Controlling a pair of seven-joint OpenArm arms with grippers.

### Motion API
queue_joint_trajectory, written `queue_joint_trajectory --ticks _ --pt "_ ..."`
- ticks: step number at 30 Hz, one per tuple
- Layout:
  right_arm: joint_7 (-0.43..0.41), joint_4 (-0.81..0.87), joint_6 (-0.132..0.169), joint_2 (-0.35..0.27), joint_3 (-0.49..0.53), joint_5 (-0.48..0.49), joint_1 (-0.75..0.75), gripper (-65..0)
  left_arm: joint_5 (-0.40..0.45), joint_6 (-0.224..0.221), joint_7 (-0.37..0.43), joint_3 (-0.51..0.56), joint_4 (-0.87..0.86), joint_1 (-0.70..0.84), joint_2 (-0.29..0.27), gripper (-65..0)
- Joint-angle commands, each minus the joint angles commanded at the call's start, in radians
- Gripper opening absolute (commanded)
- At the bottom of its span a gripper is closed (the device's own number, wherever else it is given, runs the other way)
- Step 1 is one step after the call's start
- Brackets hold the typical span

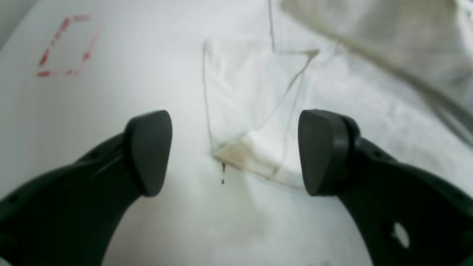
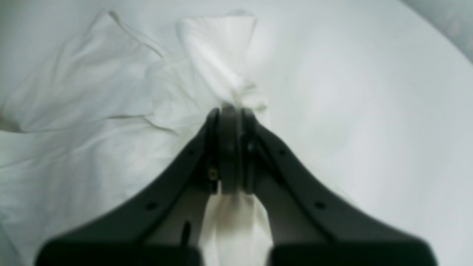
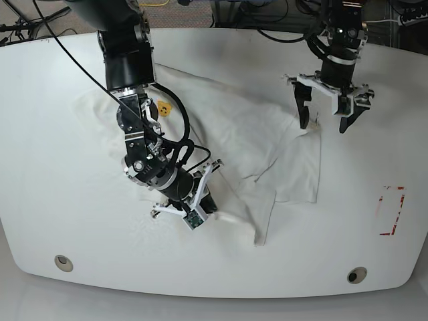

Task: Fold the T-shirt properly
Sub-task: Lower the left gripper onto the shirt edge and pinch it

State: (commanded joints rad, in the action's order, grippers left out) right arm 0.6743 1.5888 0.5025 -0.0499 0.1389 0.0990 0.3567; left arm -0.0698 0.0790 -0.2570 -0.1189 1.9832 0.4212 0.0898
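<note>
Right gripper (image 2: 230, 111) jaws are clamped tight on a bunched fold of the T-shirt (image 3: 247, 134), low on the white table (image 3: 53, 200). Left gripper (image 1: 235, 151) jaws stand wide apart, holding nothing, above a shirt corner. The crumpled T-shirt lies spread across the table's middle.

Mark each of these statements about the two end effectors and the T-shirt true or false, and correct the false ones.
1. The right end effector is shut on the T-shirt. True.
2. The left end effector grips a sleeve. False: it is open, with only a cloth corner showing between its fingers.
3. A red dashed outline is marked on the table. True.
4. The T-shirt lies neatly folded. False: it is spread out and rumpled.
5. A yellow-orange bear face shows on the cloth. True.
</note>
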Motion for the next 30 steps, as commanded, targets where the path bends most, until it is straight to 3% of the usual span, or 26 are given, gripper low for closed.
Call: queue_joint_trajectory --ticks 6,14,16,20,30 --pt "0.060 0.141 0.002 0.000 -0.006 0.000 -0.012 -65.0 0.000 0.000 -0.132 -0.032 -0.044 -0.169 -0.002 -15.8" --pt "0.038 0.184 0.005 -0.028 -0.052 0.006 -0.043 -65.0 0.000 0.002 -0.269 -0.072 -0.236 -0.370 0.003 -15.8" --pt "0.023 0.201 0.005 -0.028 -0.061 0.006 -0.052 -65.0 0.000 0.009 -0.278 -0.089 -0.304 -0.411 0.002 -15.8" --pt "0.015 0.222 0.008 -0.035 -0.095 0.008 -0.071 -65.0 -0.002 0.066 -0.278 -0.103 -0.459 -0.494 0.000 -15.8" --pt "0.015 0.304 0.011 -0.035 -0.143 0.008 -0.106 -65.0 -0.002 0.117 -0.273 -0.101 -0.661 -0.612 -0.002 -15.8"
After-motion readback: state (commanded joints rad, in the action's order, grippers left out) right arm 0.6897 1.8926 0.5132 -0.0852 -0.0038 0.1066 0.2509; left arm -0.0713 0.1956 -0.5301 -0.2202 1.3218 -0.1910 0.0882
